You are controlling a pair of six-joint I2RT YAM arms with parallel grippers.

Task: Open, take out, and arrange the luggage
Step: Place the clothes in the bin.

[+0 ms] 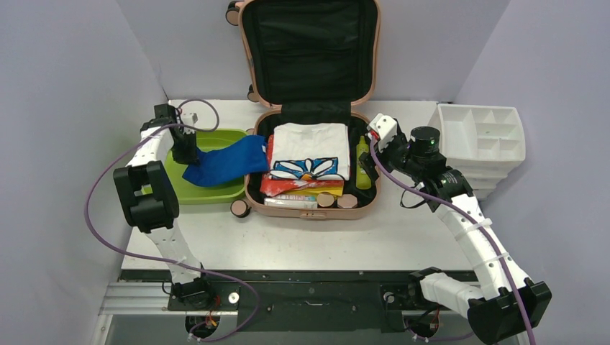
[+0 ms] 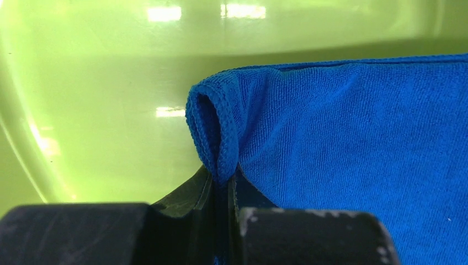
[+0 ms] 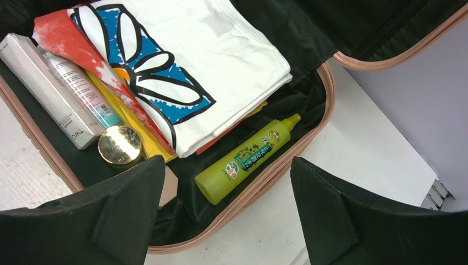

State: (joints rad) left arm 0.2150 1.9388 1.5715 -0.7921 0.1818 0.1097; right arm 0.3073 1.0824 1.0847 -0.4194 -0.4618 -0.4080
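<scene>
At the near left, the left gripper [image 2: 226, 221] is clamping shut on the hemmed corner of the blue cloth [image 2: 353, 154], low inside the green tub [image 1: 208, 192]. Only a thin fold is sitting in that grip, so any tug could be pulling it free, and the cloth's far end is trailing over the tub's rim towards the luggage [image 1: 311, 213], so a release now is risking a cloth half in, half out. At mid-table the luggage is lying open, and the right gripper [image 1: 369, 159] is hovering, jaws wide apart and empty, over the green bottle [image 3: 248, 157] along its right wall. That slot is looking tight (shell rim on one side, the folded white shirt [image 1: 311, 147] on the other): a finger could be striking the rim or snagging fabric, and the round bottle could be rolling away. Farthest back, the lid [image 1: 309, 50] is standing upright; a jolt might be tipping it shut.
</scene>
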